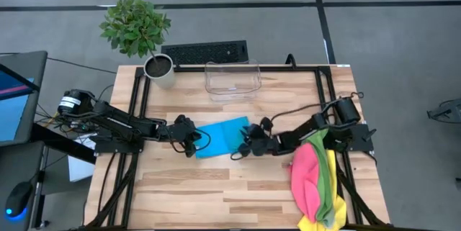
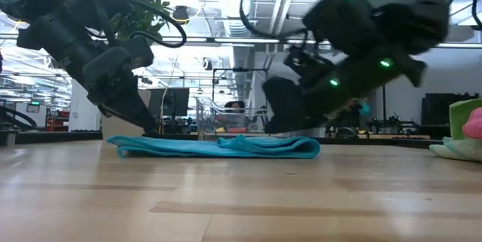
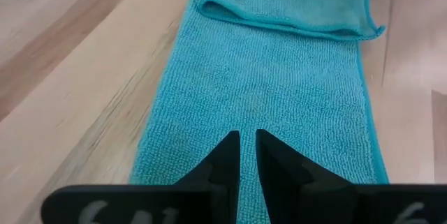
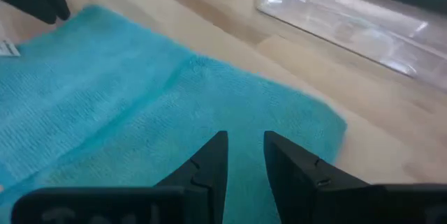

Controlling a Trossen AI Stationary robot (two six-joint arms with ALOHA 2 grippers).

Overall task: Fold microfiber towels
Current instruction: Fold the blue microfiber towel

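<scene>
blue towel (image 1: 220, 137) folded, mid-table | left hand (image 1: 191, 143) nearly clenched, empty | right hand (image 1: 245, 145) parted, empty | bin (image 1: 232, 78) behind

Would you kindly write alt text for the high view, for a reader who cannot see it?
A blue towel lies mid-table between the left gripper and right gripper, one at each end. Pink, green and yellow towels are heaped at the right edge; a clear bin sits behind.

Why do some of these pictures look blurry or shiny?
Low view: both arms close to the lens are soft, with bright ceiling lights behind. Right wrist view: the clear bin is blurred and glints. Left wrist view: the blue towel is sharp.
</scene>
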